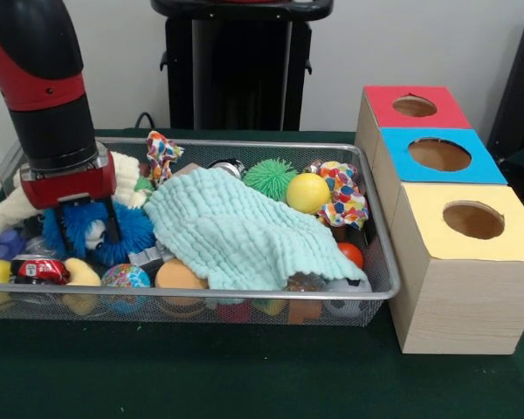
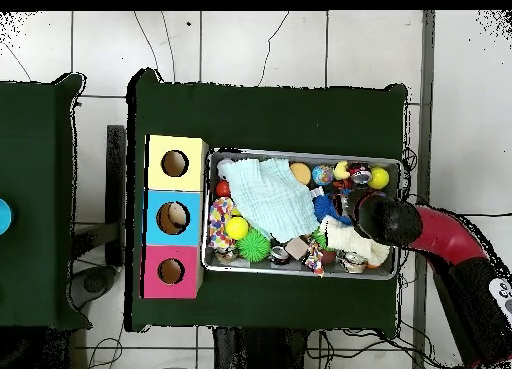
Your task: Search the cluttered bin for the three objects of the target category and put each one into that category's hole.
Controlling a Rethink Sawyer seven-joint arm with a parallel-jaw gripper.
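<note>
Front view, L to R: gripper (image 1: pixel 87 225) sits low at the bin's (image 1: pixel 380 253) left end, black fingers (image 1: pixel 64 229) spread part-open astride a blue spiky toy (image 1: pixel 127 231) w/ a white patch between them — can't tell if they actually clamp it. A cream plush (image 1: pixel 9 208) lies behind. Below it: crushed red can, yellow balls, globe ball (image 1: pixel 125 278), orange ball (image 1: pixel 176 275). A mint cloth (image 1: pixel 236 231) covers the bin's middle. Behind it a patterned rope toy (image 1: pixel 162 154) & green spiky ball (image 1: pixel 269 177). Then a yellow ball (image 1: pixel 307 192) touching a dotted fabric toy (image 1: pixel 344 194); small red ball (image 1: pixel 351 254) by the cloth's edge. Just right of the bin, on the green counter (image 1: pixel 201 375) — three wooden boxes in a row, each w/ a round hole on top: red (image 1: pixel 415 106) farthest, blue (image 1: pixel 439 154) mid, yellow (image 1: pixel 472 220) nearest. Overhead: something pale shows inside the blue hole (image 2: pixel 176 217).
</note>
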